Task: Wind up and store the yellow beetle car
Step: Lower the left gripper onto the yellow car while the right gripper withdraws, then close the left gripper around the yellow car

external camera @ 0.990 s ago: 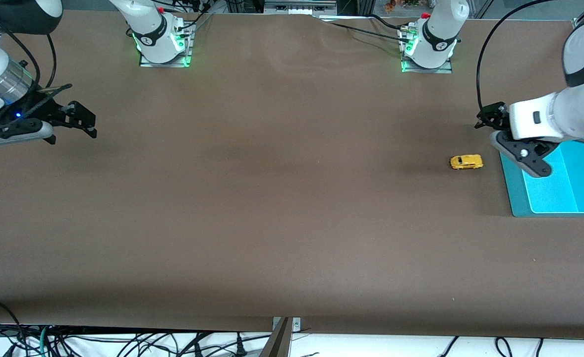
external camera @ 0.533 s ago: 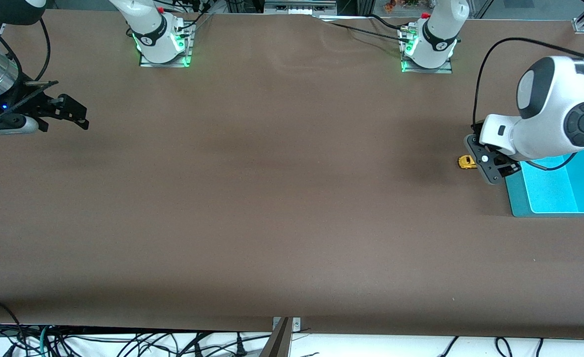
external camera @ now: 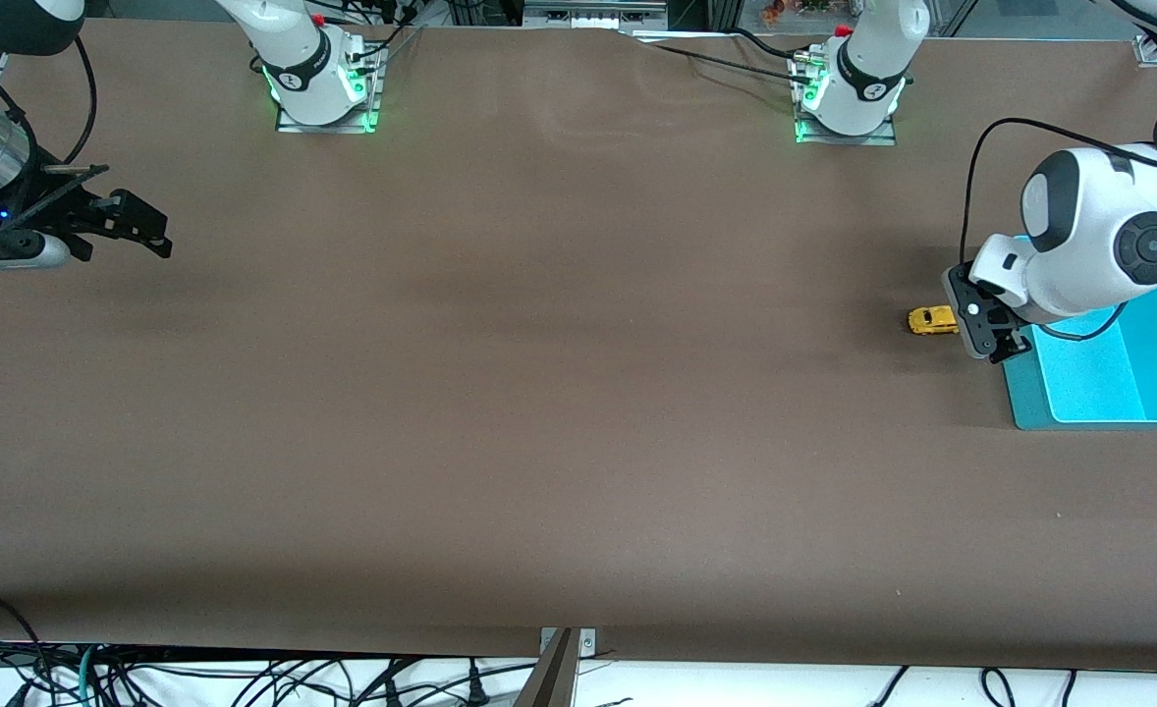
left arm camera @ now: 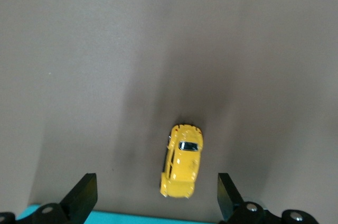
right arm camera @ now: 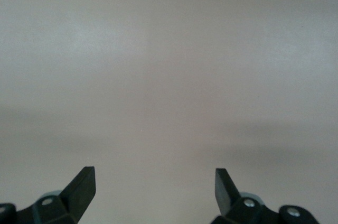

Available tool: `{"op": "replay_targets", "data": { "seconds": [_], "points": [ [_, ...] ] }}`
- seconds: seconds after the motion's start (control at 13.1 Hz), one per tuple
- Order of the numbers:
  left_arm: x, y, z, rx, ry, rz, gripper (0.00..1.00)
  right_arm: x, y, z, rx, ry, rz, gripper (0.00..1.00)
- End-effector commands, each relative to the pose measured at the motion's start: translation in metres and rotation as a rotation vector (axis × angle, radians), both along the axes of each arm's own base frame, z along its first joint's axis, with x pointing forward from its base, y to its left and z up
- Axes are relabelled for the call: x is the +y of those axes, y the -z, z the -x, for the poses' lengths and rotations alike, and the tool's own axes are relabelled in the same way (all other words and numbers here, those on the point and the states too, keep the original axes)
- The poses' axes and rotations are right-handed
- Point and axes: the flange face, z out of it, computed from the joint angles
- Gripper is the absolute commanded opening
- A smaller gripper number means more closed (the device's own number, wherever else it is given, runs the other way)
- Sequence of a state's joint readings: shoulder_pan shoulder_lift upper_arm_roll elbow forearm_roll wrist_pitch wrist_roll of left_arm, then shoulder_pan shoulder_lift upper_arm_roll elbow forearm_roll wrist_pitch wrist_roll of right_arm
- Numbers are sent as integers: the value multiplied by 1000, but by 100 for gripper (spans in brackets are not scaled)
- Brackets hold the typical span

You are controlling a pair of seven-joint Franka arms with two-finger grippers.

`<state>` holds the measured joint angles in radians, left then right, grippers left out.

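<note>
The yellow beetle car (external camera: pixel 932 320) stands on the brown table, just beside the teal tray (external camera: pixel 1030 398) at the left arm's end. My left gripper (external camera: pixel 993 336) hangs low over the tray's edge next to the car, open and empty. In the left wrist view the car (left arm camera: pixel 182 160) lies between and slightly ahead of the two spread fingertips of the left gripper (left arm camera: pixel 157 192), touching neither. My right gripper (external camera: pixel 137 231) waits open and empty over bare table at the right arm's end, and the right wrist view shows the right gripper (right arm camera: pixel 154 187) over bare table only.
The teal tray has a lighter blue inside (external camera: pixel 1109 373), and its edge shows in the left wrist view (left arm camera: pixel 132 218). The two arm bases (external camera: pixel 323 83) (external camera: pixel 849 93) stand along the table's edge farthest from the front camera. Cables hang below the nearest edge.
My left arm has turned and brought its gripper down from over the tray's edge to right beside the car. My right gripper has drifted slightly toward the table's end.
</note>
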<state>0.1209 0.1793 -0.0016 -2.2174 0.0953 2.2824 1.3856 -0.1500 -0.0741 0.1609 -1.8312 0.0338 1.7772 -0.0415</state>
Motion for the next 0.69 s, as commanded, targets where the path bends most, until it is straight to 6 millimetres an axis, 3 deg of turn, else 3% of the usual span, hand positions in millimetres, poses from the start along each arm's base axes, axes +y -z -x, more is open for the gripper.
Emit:
{"op": "replay_targets", "data": {
  "seconds": [0.0, 0.15, 0.61],
  "points": [
    [9, 24, 28, -57, 73, -2, 100, 0, -4, 2, 8, 10, -1, 100],
    [13, 36, 35, -69, 69, -2, 100, -4, -2, 2, 8, 17, -3, 100],
    [48, 78, 39, -95, 87, 2, 100, -3, -2, 2, 9, 17, -2, 100]
  ]
}}
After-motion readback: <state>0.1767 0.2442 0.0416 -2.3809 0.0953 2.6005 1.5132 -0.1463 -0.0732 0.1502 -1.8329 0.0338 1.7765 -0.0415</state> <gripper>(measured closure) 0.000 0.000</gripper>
